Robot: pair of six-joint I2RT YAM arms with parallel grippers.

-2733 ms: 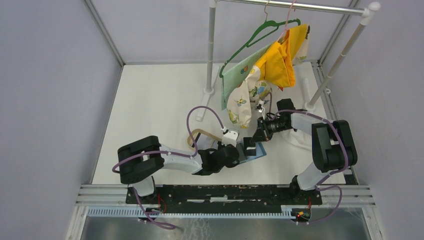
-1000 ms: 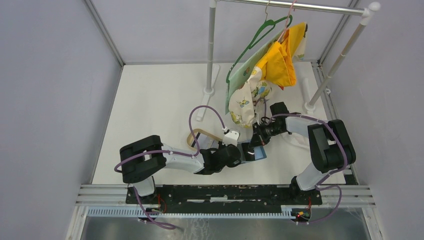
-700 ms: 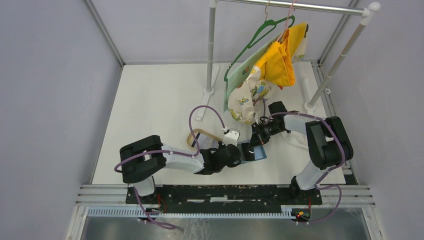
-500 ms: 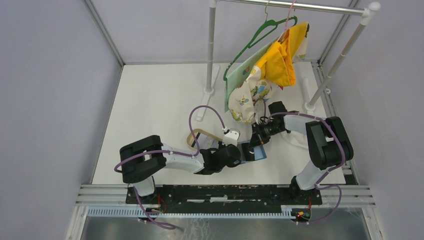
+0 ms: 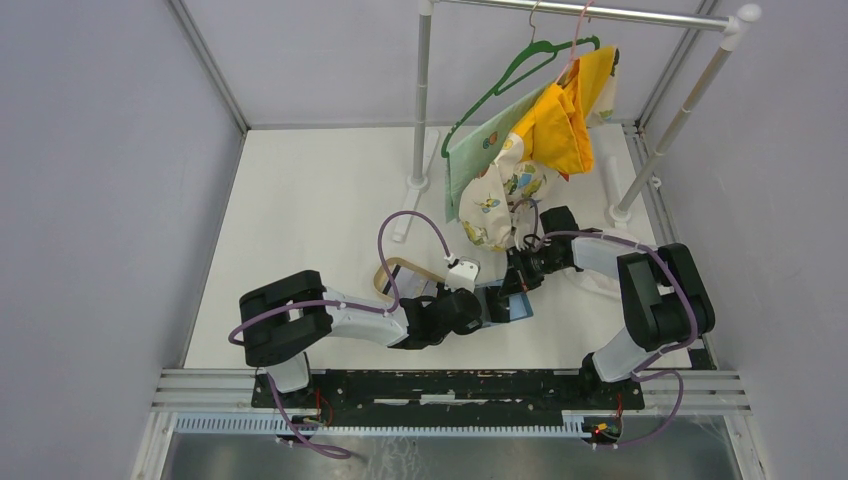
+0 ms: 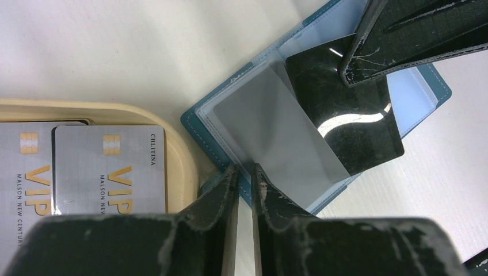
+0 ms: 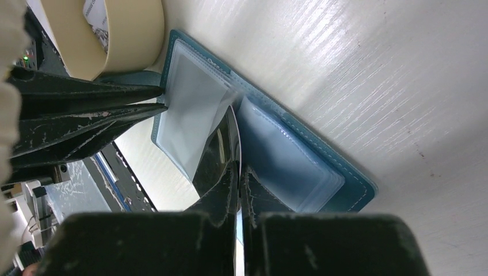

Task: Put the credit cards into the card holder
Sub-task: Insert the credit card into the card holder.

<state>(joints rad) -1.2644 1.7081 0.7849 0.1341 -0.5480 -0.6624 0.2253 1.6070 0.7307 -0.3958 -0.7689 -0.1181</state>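
Observation:
The teal-blue card holder (image 6: 204, 123) lies open on the table, its clear sleeves (image 6: 276, 132) showing; it also shows in the right wrist view (image 7: 322, 152) and the top view (image 5: 515, 305). My left gripper (image 6: 244, 169) is shut on the holder's near edge and pins it. My right gripper (image 7: 239, 167) is shut on a glossy black card (image 6: 345, 121), held on edge with its tip among the sleeves (image 7: 230, 123). Two silver VIP cards (image 6: 109, 167) lie in the tan tray (image 6: 172, 149) beside the holder.
A clothes rail (image 5: 600, 12) stands at the back with hangers, a yellow cloth (image 5: 555, 125) and printed cloths hanging close above my right arm. Its posts (image 5: 420, 100) stand on the table behind the work spot. The tan tray also shows in the top view (image 5: 395, 268).
My right gripper has moved down a little over the open holder with the black card since 2.7 s ago. The hanging cloths swing a little. The left arm has stayed put.

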